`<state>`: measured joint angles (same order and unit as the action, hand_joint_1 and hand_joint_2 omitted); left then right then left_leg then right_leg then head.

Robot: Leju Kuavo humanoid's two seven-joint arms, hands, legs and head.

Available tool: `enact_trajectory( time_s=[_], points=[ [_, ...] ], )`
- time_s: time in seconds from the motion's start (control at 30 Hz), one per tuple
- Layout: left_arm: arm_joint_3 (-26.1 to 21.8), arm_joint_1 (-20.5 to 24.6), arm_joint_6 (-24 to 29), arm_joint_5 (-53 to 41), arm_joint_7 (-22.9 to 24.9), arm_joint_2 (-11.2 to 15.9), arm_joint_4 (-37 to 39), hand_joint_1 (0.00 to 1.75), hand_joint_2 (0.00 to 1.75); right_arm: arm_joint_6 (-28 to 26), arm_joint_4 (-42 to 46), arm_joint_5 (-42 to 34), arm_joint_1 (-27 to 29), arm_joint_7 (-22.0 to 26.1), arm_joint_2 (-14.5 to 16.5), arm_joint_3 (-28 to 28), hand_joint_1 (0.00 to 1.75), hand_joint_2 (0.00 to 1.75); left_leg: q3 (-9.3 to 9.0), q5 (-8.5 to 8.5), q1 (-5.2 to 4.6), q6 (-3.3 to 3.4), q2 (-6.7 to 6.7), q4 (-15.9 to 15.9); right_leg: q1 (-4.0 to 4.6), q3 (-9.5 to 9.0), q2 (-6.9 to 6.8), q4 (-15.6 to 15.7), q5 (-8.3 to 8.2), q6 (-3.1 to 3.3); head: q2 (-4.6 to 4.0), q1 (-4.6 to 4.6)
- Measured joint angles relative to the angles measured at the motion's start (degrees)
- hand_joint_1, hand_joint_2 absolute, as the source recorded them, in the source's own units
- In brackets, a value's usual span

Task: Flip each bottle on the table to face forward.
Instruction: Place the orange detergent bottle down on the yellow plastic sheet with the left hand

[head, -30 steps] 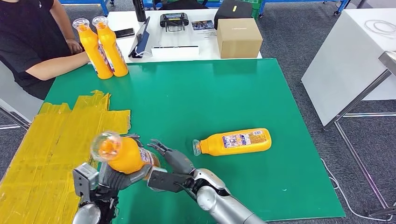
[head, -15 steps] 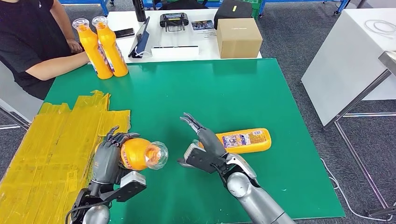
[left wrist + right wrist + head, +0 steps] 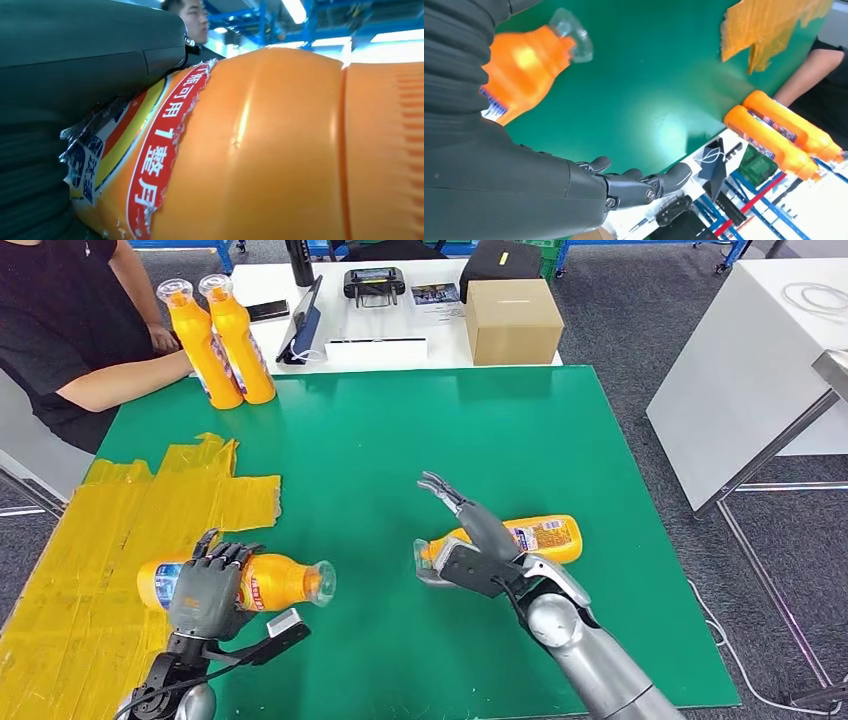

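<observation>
while my left robot hand (image 3: pixel 205 592) clamps its bottle (image 3: pixel 270 581) sideways above the worktop (image 3: pixel 420 440), cap toward my right, my right robot hand (image 3: pixel 480 540) hovers with fingers spread, holding nothing. the second bottle (image 3: pixel 535 536) lies right under and just beyond it, long axis crosswise, cap nearest my palm, so the right arm is the closer one.

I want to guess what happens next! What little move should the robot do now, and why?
Probably lower the right robot hand onto the bottle lying on the green table and close around it. That hand hovers open just above the bottle, holding nothing. The left robot hand already grips the other bottle, which is held sideways above the yellow tape's edge.
</observation>
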<state>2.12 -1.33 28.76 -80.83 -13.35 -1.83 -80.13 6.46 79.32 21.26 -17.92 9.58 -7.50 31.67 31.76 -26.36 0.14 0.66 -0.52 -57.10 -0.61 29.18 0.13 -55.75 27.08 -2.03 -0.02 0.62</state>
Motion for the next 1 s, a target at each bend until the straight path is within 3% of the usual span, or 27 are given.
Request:
enact_trajectory(
  time_s=[0.1, 0.23, 0.47, 0.73, 0.83, 1.0],
  points=[
    [-1.9, 1.1, -0.1, -3.4, 2.8, 1.1, 4.8, 1.75, 1.75, 1.0, 1.2, -0.1, 0.2, 0.2, -2.5, 0.0, 0.00, 1.75, -0.01, 0.00, 0.00, 0.00, 0.00, 0.0, 0.00, 0.00, 0.00, 0.0, 0.00, 0.00, 0.00, 0.00],
    [-3.5, 2.9, -2.0, -6.3, 6.0, 2.8, 10.5, 0.00, 1.75, 1.9, 2.8, 0.7, 1.0, 0.3, -5.4, 0.0, 0.00, 1.75, -0.01, 0.00, 0.00, 0.00, 0.07, 0.0, 0.00, -0.02, -0.10, 0.0, 0.00, -0.01, 0.00, 0.02],
    [-3.8, 7.9, -5.6, -8.2, 9.5, 5.9, 18.3, 0.00, 1.75, 4.0, 5.0, 1.8, 1.7, 0.5, -10.0, 0.0, 0.00, 1.75, -0.28, 0.02, -0.05, -0.02, 0.28, 0.0, 0.00, -0.37, -0.23, 0.0, 0.01, -0.01, 0.00, 0.03],
    [-3.8, 10.5, -7.5, -8.4, 10.0, 7.6, 22.2, 0.00, 1.75, 4.0, 5.5, 2.4, 2.5, 0.3, -11.8, -0.1, 0.00, 1.75, -0.76, 0.10, -0.03, -0.05, 0.38, 0.1, 0.01, -0.86, -0.26, 0.0, 0.02, 0.01, 0.00, 0.02],
    [-3.7, 11.0, -8.6, -6.3, 7.6, 8.4, 22.9, 0.00, 1.75, 4.1, 5.6, 2.6, 2.9, 0.3, -12.6, -0.4, 0.00, 1.75, -0.87, 0.11, -0.02, -0.05, 0.36, 0.1, 0.02, -0.99, -0.25, 0.0, 0.02, 0.01, 0.00, 0.02],
    [-3.7, 11.2, -14.2, 3.2, -1.9, 11.5, 23.1, 0.00, 1.75, 6.0, 5.5, 2.1, 2.2, 0.4, -14.4, -1.2, 0.00, 1.75, -0.92, 0.11, -0.04, -0.05, 0.35, 0.1, 0.02, -1.16, -0.25, 0.0, 0.02, 0.01, 0.00, 0.03]
  ],
)
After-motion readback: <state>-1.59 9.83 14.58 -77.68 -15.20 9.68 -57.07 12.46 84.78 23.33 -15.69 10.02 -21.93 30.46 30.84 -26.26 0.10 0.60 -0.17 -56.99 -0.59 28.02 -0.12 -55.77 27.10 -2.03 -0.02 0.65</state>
